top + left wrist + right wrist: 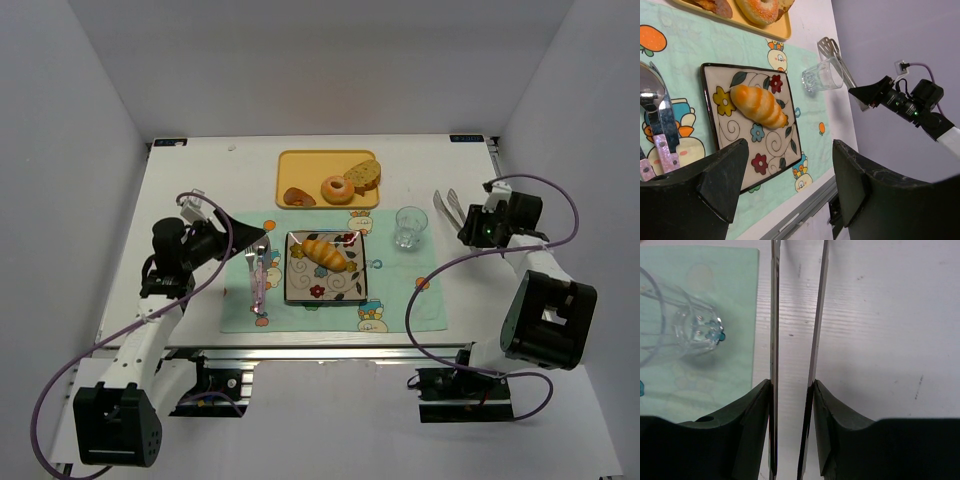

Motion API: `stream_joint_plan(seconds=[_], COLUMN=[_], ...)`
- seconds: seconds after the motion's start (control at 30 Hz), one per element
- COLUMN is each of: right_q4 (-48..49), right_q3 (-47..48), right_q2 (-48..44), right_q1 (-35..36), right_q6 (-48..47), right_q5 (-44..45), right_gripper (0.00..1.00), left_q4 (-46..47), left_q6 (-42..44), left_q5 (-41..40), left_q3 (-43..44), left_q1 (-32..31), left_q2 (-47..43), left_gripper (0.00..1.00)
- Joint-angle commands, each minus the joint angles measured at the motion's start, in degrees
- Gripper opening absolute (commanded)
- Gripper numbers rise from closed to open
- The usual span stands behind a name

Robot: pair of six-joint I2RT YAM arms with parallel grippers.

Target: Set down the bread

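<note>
The bread (326,254), a golden ridged croissant, lies on the flowered square plate (296,290) in the middle of the green mat; in the left wrist view the bread (757,105) rests on that plate (725,135) with nothing touching it. My left gripper (252,236) hovers open just left of the plate, and its jaws (790,150) stand wide apart with nothing between them. My right gripper (468,226) is at the right of the table, shut on metal tongs (446,206). The two tong blades (774,315) run forward from between its fingers (792,385).
A yellow tray (290,165) at the back holds a glazed donut (337,189), a speckled bread slice (363,175) and a brown pastry (298,197). A clear glass (409,226) stands between the plate and the tongs. A spoon and fork (258,275) lie left of the plate.
</note>
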Motion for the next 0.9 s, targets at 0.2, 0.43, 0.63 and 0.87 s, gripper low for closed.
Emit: stream_joint_plan(seconds=[0.2, 0.43, 0.63, 0.87], right_q4=[2.3, 2.8, 1.3, -0.2], right_q3=[-6.9, -9.6, -8.0, -3.7], right_q2=[-1.6, 0.7, 3.3, 2.8], right_q1=[-2.7, -2.7, -2.7, -3.4], right_q6=[-5.9, -9.6, -10.4, -8.8], right_q5=[1.1, 0.8, 0.0, 0.1], right_gripper=[0.45, 0.54, 0.69, 0.81], left_q4=[0.4, -0.1, -2.2, -2.7], left_q6=[0.7, 1.1, 0.8, 0.7], left_q5=[0.8, 0.4, -0.2, -0.4], left_q3=[3.1, 4.3, 4.5, 4.0], left_q1=[-0.1, -0.2, -0.2, -0.2], left_q2=[0.0, 0.4, 0.1, -0.9], left_gripper=[0.78, 0.78, 0.78, 0.78])
